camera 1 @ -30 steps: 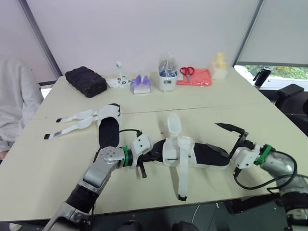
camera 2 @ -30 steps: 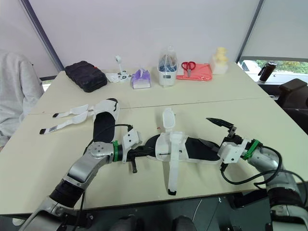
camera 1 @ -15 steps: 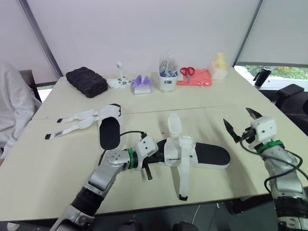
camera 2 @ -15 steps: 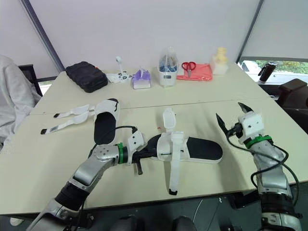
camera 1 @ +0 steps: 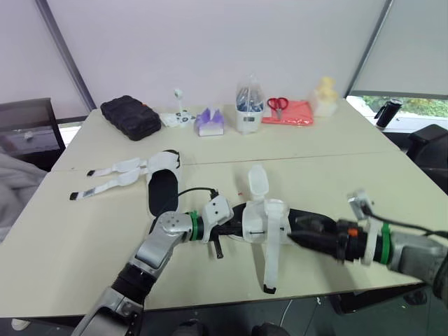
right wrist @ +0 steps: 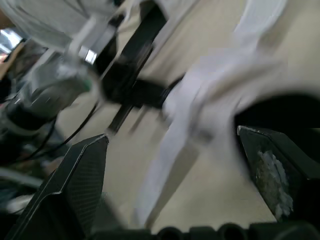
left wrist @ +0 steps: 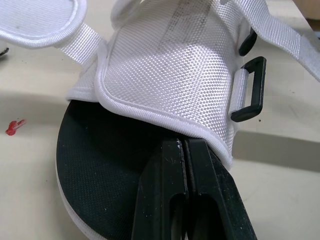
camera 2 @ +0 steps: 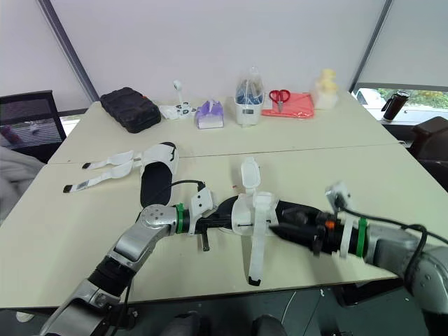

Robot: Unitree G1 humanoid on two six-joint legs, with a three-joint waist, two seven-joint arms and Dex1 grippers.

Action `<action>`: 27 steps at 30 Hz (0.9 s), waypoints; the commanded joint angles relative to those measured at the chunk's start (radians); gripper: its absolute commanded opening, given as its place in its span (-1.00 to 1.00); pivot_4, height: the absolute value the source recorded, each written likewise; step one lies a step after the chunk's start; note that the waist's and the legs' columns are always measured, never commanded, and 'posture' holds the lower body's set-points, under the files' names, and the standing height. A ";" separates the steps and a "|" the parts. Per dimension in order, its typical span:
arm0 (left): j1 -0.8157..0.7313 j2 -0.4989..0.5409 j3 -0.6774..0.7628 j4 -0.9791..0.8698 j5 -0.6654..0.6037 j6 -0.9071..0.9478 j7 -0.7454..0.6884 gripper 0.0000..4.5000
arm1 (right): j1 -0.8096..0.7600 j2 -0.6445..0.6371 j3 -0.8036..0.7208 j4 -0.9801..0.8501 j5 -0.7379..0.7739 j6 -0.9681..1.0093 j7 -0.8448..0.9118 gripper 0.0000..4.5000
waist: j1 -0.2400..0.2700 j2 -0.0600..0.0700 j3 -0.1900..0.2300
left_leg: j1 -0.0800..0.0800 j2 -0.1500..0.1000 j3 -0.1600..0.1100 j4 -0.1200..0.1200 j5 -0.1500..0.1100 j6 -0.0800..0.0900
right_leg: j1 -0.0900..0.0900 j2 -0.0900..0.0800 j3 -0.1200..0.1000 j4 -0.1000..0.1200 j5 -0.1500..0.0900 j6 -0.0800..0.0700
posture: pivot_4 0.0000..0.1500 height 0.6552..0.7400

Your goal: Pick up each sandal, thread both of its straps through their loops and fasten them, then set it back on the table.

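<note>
Right gripper (camera 1: 295, 239), fingers spread, dropping from raised right of frame to heel of black-soled, white-strapped fabric sandal (camera 1: 264, 215), lower centre. Left gripper (left wrist: 184, 142) clamping toe end. Judging: two-handed strap threading beginning.

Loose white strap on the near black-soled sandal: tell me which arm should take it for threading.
Right. The left gripper is shut on the black-soled white sandal, pinning it, so it is probably best kept there. The right gripper is open and points at the sandal, close to the long white strap.
</note>
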 commanded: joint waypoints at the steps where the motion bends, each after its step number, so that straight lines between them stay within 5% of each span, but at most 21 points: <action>1: -0.003 0.001 -0.003 -0.002 0.006 -0.004 -0.006 -1.00 | 0.044 -0.007 -0.024 -0.075 0.046 0.014 0.003 0.98 | -0.001 0.000 0.000 | 0.000 0.000 0.001 0.000 0.000 0.000 | 0.000 0.000 0.000 0.000 0.000 0.000 | 1.00 1.00; 9: 0.016 -0.007 -0.011 -0.044 0.000 0.024 -0.005 -1.00 | 0.072 0.067 0.079 -0.002 -0.078 -0.062 0.009 0.98 | 0.000 -0.001 0.000 | 0.000 0.000 0.002 0.000 0.000 0.001 | 0.000 0.000 0.000 -0.003 0.000 0.001 | 1.00 1.00; 20: 0.040 -0.007 -0.011 -0.101 -0.001 0.072 0.008 -1.00 | -0.034 0.159 0.183 0.059 -0.054 -0.011 -0.007 0.98 | -0.001 -0.001 0.000 | -0.001 0.000 0.003 0.000 -0.001 0.002 | 0.000 0.000 0.000 -0.004 0.001 0.001 | 1.00 1.00; 27: 0.059 -0.009 -0.009 -0.133 -0.002 0.097 0.026 -1.00 | -0.066 0.201 0.226 0.078 -0.081 -0.003 -0.025 -0.47 | 0.001 -0.001 0.000 | -0.001 0.000 0.003 0.000 -0.001 0.002 | -0.001 0.000 0.001 -0.004 0.001 0.001 | 1.00 1.00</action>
